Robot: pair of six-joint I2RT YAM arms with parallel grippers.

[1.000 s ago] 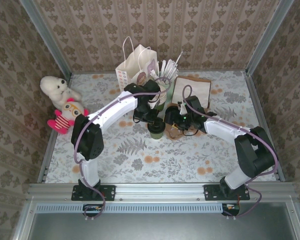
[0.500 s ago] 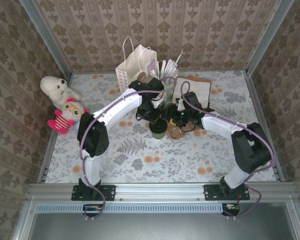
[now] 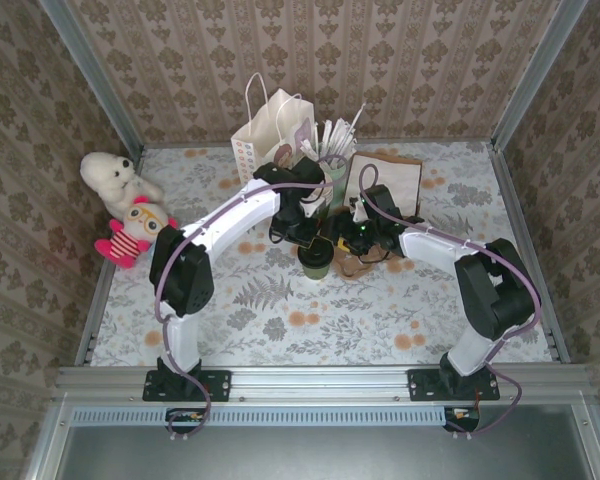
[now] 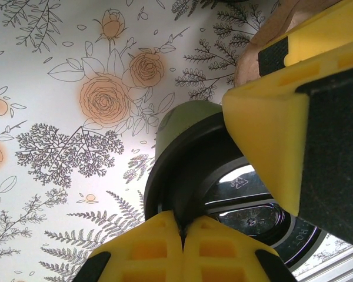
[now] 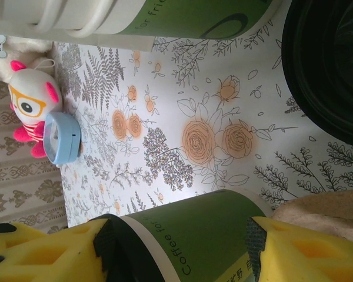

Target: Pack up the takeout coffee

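Note:
The takeout coffee (image 3: 316, 262), a short green cup with a black lid (image 4: 182, 176), stands upright on the flowered table. My left gripper (image 4: 182, 226) is shut above it, its yellow tips pressed together against the lid's rim. My right gripper (image 5: 176, 235) is open and rolled on its side. The cup's green wall (image 5: 212, 235) lies between its two fingers. One of its fingers (image 4: 265, 135) hangs beside the lid. In the top view, both grippers meet over the cup, left (image 3: 308, 238) and right (image 3: 342, 243).
A white paper bag (image 3: 270, 130) stands at the back, with a green straw holder (image 3: 335, 150) and brown paper bags (image 3: 385, 180) to its right. A stack of cups (image 5: 165, 17) is close behind the coffee. Two soft toys (image 3: 120, 205) sit at the left wall.
My right gripper has edged in toward the cup and its jaws have widened. The left arm has shifted slightly right, its gripper still shut over the lid. The cup has barely moved.

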